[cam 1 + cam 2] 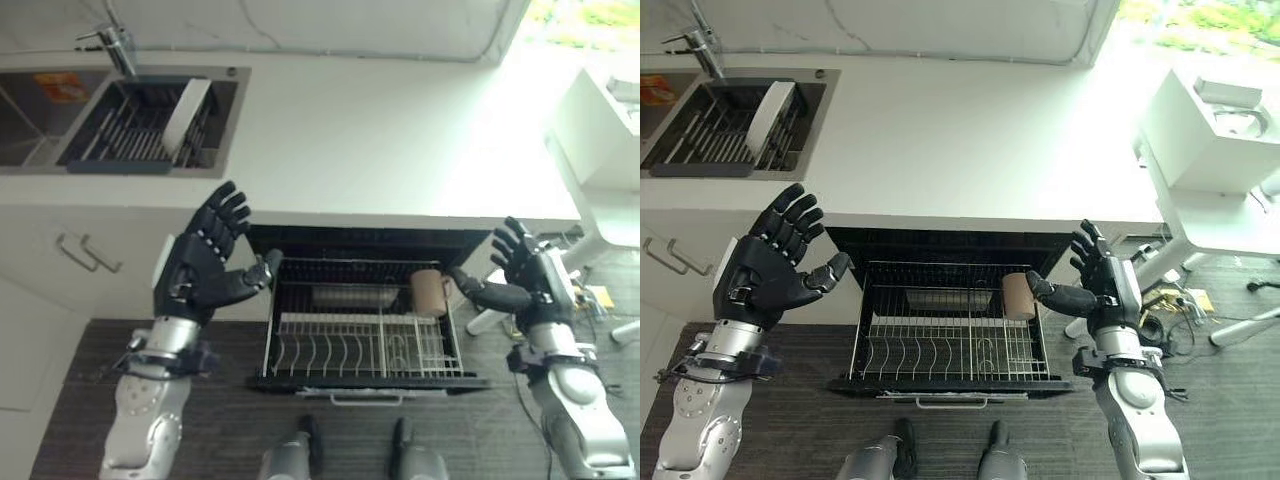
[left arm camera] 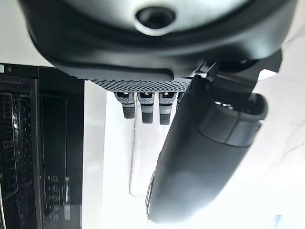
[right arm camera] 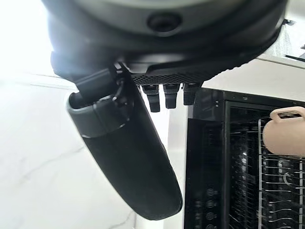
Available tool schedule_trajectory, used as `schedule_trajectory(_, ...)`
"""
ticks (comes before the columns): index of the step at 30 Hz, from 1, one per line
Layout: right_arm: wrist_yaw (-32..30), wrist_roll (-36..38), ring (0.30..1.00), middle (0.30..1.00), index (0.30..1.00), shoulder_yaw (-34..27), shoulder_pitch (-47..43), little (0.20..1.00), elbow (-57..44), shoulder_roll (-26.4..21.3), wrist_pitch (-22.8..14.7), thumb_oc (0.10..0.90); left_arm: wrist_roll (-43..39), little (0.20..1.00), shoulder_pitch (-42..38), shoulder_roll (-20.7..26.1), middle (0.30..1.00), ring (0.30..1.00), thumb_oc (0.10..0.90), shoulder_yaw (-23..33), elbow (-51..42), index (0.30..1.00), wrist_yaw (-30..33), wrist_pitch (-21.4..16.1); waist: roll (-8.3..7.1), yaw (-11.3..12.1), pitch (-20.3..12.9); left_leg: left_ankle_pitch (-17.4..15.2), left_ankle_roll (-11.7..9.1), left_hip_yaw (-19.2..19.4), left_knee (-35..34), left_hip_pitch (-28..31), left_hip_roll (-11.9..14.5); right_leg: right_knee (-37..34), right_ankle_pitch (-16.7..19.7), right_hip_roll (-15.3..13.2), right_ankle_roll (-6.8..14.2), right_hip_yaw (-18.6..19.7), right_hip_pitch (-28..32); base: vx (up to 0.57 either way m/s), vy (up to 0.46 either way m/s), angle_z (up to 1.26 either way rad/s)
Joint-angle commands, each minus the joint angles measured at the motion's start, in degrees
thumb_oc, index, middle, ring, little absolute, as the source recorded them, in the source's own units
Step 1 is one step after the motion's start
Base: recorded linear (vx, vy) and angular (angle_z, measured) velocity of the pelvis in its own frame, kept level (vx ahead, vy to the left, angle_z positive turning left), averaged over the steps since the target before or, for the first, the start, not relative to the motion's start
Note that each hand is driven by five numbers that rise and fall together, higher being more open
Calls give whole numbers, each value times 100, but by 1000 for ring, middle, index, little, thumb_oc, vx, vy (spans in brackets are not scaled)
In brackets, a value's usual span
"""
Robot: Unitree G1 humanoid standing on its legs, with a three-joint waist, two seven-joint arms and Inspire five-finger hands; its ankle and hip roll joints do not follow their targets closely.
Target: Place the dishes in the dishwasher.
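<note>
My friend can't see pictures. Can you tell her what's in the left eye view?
An open dishwasher rack is pulled out below a white counter, with a tan mug at its right side. The left hand and right hand are raised open beside it, holding nothing. A white plate stands in the sink.

Kitchen: sink (image 1: 225, 110), white countertop (image 1: 380, 140), open dishwasher rack (image 1: 365, 340).

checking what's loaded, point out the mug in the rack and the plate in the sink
mug (image 1: 430, 292), left eye view, on its brown side wall
plate (image 1: 186, 112), left eye view, on its white face
</note>
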Motion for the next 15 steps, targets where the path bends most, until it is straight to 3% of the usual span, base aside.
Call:
schedule_trajectory(1, -209, 58, 900, 900, 900, -432, -519, 900, -465, -305, -1033, 800, -343, 900, -395, 203, 900, 900, 800, 183, -632, 900, -100, -696, 17, 43, -215, -287, -529, -758, -180, 462, -100, 908, -1034, 605, 302, 191, 796, -45, 25, -44)
schedule_trajectory(4, -235, 119, 900, 900, 900, -492, -595, 900, -429, -344, -1175, 800, -412, 900, -534, 169, 900, 900, 800, 145, -568, 900, -25, -746, -28, 80, -260, -315, -520, -625, -180, 440, -295, 908, -1372, 771, 101, 64, 779, -10, -61, 9)
schedule_trajectory(7, -285, 158, 900, 900, 900, -583, -555, 900, -459, -397, -1291, 800, -521, 900, -520, 79, 900, 900, 800, 214, -538, 900, -63, -893, 47, 51, -306, -252, -556, -599, -180, 487, -338, 908, -1938, 928, -189, 370, 779, 63, -169, -1)
schedule_trajectory(9, -442, 56, 900, 900, 900, -565, -643, 900, -450, -433, -1338, 800, -391, 900, -561, -17, 900, 900, 800, 84, -606, 900, -88, -965, 21, 12, -287, -161, -590, -197, -180, 705, -412, 908, -2017, 785, -351, 362, 822, 54, -177, 20)
schedule_trajectory(10, -492, -9, 900, 900, 900, -565, -662, 900, -456, -448, -1345, 800, -353, 900, -564, -39, 900, 900, 800, 45, -659, 900, -83, -966, -1, 33, -254, 72, -678, -141, -180, 737, -435, 908, -2016, 727, -369, 379, 862, 33, -98, 18)
schedule_trajectory(12, -598, -73, 900, 900, 900, -564, -746, 900, -496, -518, -1264, 800, -400, 900, -521, -55, 900, 900, 800, 56, -774, 900, -60, -905, -36, 67, -190, 450, -864, -59, -180, 697, -189, 908, -1992, 621, -380, 382, 906, 0, -3, 16)
schedule_trajectory(15, -549, -105, 900, 900, 900, -500, -1010, 900, -432, -602, -1137, 800, -558, 900, -468, -74, 900, 900, 800, 53, -813, 900, 94, -923, -9, 28, -248, 161, -970, -356, -180, 691, 351, 908, -1919, 486, -327, 497, 757, -3, 200, -16)
